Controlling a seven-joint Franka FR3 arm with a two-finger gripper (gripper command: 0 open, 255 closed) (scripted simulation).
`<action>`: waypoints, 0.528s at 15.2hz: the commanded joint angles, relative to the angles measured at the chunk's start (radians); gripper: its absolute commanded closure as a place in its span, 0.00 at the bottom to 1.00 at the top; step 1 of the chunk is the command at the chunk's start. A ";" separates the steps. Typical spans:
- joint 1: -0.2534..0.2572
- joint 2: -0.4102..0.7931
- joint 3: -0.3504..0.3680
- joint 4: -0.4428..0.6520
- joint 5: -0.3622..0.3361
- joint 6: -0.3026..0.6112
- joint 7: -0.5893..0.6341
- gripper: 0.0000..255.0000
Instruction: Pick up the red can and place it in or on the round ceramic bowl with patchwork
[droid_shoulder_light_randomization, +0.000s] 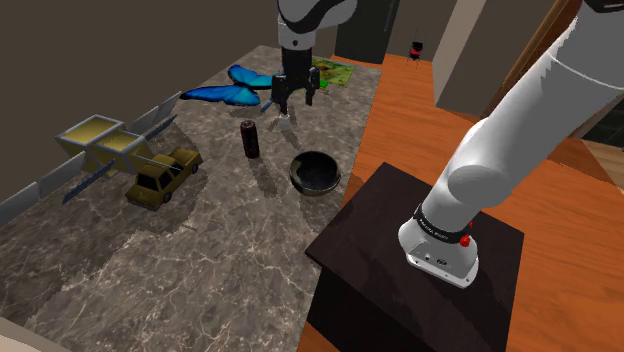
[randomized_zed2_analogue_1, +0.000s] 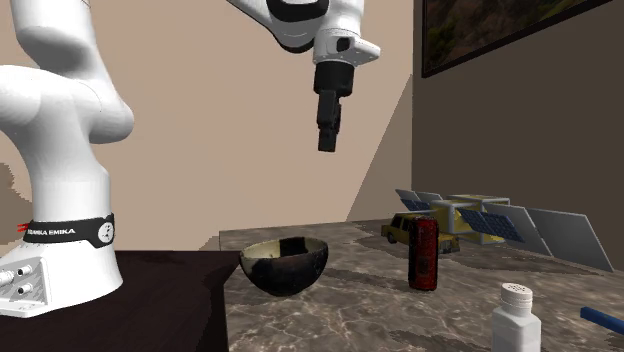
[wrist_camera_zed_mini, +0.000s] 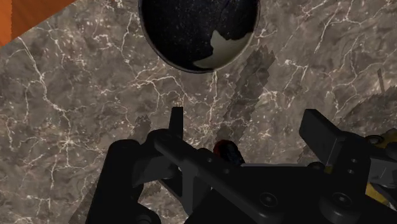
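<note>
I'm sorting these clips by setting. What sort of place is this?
Probably a room in a home, though which room is unclear. A marble-patterned counter runs beside an orange wood floor, and a framed picture hangs on the wall.

gap can (droid_shoulder_light_randomization: 249, 138) to bowl (droid_shoulder_light_randomization: 315, 172): open | truck (droid_shoulder_light_randomization: 163, 176): near can

White arm (droid_shoulder_light_randomization: 520, 130) outstretched, end effector (randomized_zed2_analogue_1: 327, 146) aloft, downward, black fingers (wrist_camera_zed_mini: 177, 122) apart, empty.
</note>
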 joint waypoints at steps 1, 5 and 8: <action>0.002 0.081 0.006 0.054 -0.006 0.035 0.016 0.00; 0.008 0.234 0.012 0.166 -0.024 0.087 0.046 0.00; 0.014 0.349 0.013 0.263 -0.038 0.112 0.068 0.00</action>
